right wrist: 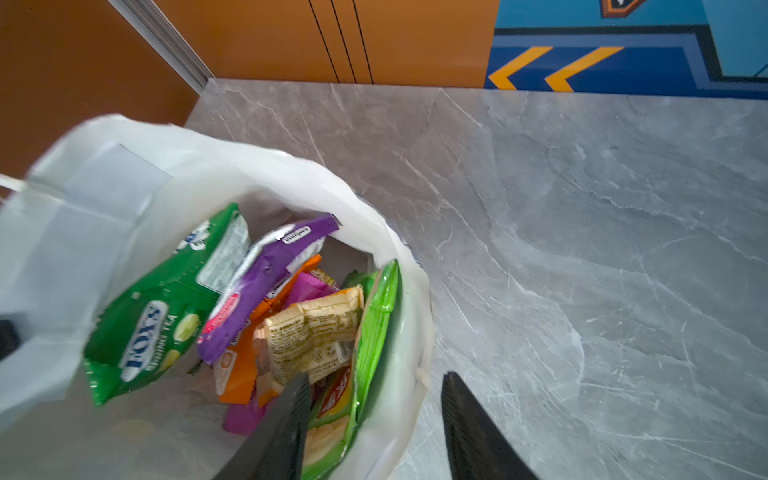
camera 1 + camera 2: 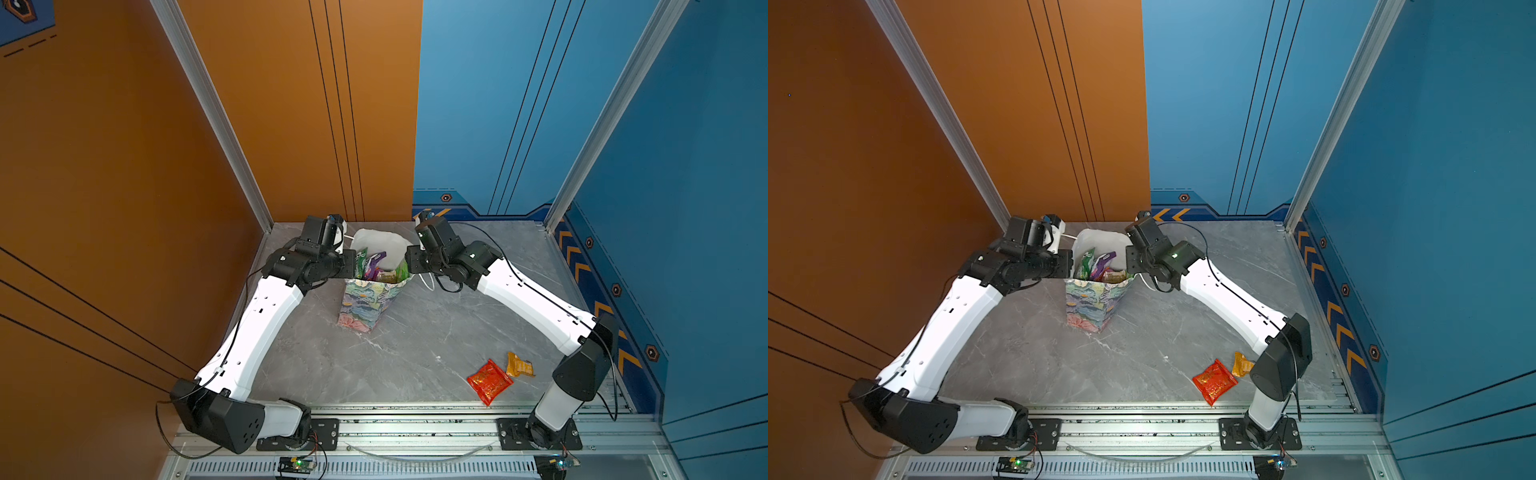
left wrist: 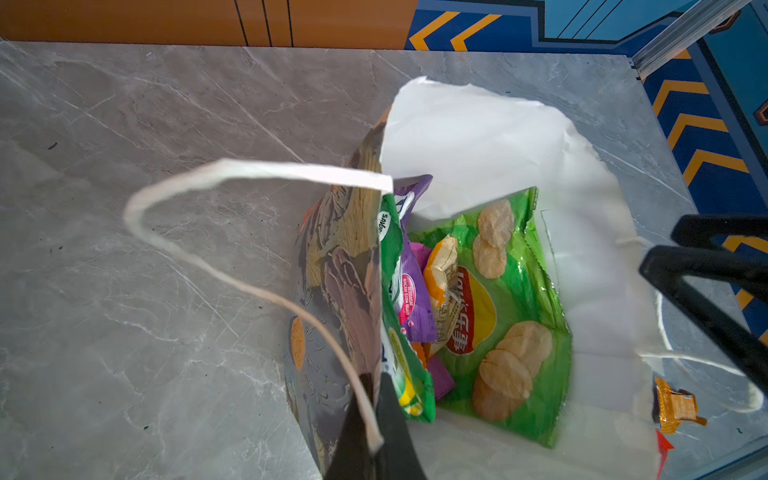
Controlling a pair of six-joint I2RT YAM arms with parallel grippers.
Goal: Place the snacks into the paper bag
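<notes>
Snacks [image 2: 376, 266] crowd the tall floral-print paper bag [image 2: 360, 305], upright far centre on the grey marble table [image 2: 415, 353] in both top views; a red crinkly packet [image 2: 489, 381] and a small orange packet [image 2: 519, 365] lie near right. Left wrist view: left gripper [image 3: 375, 386] pinches the bag's left wall. Right wrist view: right gripper [image 1: 376, 377] spread, straddling the right wall

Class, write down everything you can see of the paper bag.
The paper bag stands upright on the grey table, mouth open. Floral print outside, white inside, creased rim, white cord handles. Several snacks stick up inside. The left end effector pinches one wall's rim; the right end effector straddles the opposite rim, open.
</notes>
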